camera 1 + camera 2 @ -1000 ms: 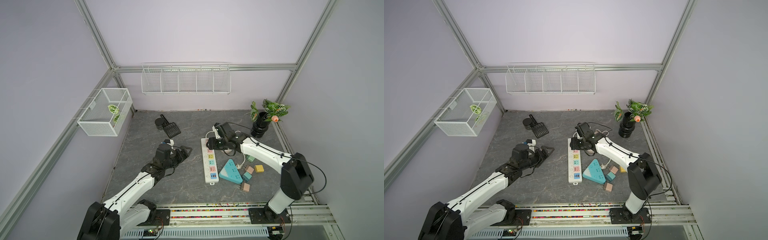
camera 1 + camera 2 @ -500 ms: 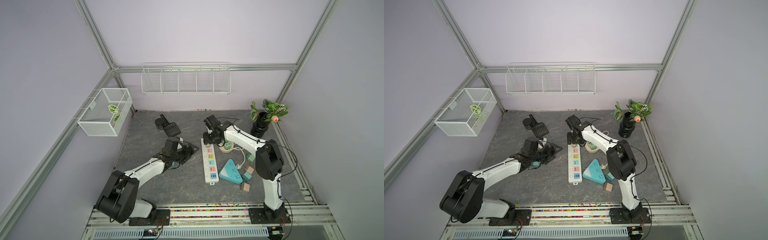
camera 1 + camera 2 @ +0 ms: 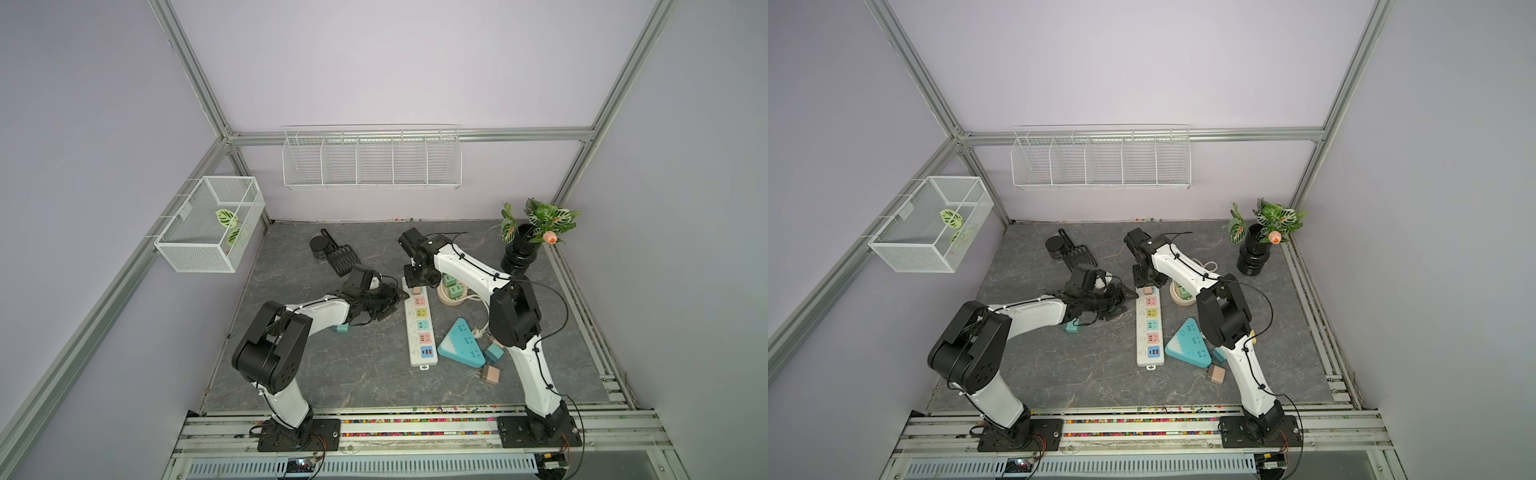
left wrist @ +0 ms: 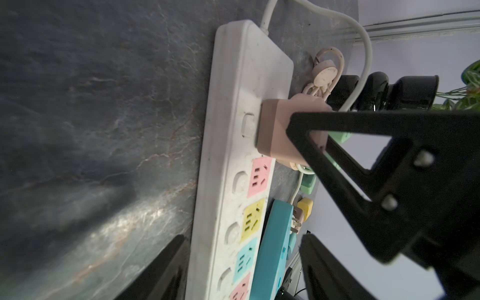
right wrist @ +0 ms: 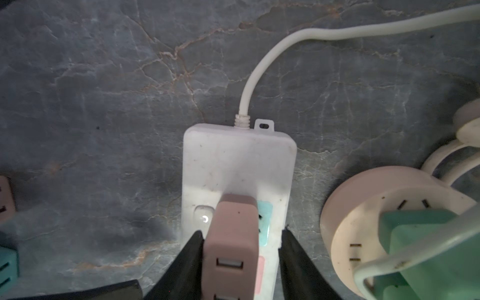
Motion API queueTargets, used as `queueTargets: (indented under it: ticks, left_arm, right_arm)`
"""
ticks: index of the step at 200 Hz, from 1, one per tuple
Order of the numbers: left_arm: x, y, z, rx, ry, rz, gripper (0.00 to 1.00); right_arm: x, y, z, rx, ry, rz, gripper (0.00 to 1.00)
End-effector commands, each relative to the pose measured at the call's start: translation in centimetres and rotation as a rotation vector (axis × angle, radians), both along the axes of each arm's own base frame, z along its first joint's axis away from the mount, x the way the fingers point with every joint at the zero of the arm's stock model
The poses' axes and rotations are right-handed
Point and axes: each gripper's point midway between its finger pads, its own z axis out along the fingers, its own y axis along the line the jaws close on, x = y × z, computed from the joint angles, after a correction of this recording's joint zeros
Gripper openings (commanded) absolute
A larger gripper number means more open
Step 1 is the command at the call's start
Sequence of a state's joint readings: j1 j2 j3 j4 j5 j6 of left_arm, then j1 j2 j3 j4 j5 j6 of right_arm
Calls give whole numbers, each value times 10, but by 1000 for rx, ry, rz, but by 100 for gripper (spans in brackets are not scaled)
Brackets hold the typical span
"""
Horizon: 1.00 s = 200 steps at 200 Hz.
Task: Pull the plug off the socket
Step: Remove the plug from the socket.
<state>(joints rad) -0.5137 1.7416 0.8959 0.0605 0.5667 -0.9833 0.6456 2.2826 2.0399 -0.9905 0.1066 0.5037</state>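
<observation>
While the boxy pink plug (image 5: 231,233) stands plugged into the long white strip (image 5: 239,161) on the veined grey table (image 5: 104,78), the right jaws straddle it unclenched; the left jaws gape beside the strip.

On the grey marbled tabletop (image 3: 332,374) lie a white power strip (image 3: 419,332), blue triangular socket (image 3: 461,343), black scoop (image 3: 344,259) and potted plant (image 3: 517,259).

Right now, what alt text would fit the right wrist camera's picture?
A pink plug sits in the end socket of a white power strip, between the right gripper's open black fingers; one seems to touch it, the other stands apart. The strip's white cord curves over the dark marbled table, and a round cream socket holding a green plug lies beside.
</observation>
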Motion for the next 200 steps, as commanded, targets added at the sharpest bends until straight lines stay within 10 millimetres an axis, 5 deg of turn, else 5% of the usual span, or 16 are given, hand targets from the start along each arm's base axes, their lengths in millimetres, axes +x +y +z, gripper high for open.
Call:
queueTargets:
  ticks: [1,86,169,200]
  left_arm:
    - [2,-8,-8,22,38,-18,67]
    - [2,4,-61,249,217,64,59]
    - [-18,26,-100,392,377,123,57]
    - [-24,29,-107,401,405,125,46]
  right_arm:
    - [-2,-9,-4,-69,21,26,45]
    - [-5,-3,-3,-74,28,60,30]
    - [-7,31,40,118,-25,24,26]
    - [-9,32,48,144,-24,4,25]
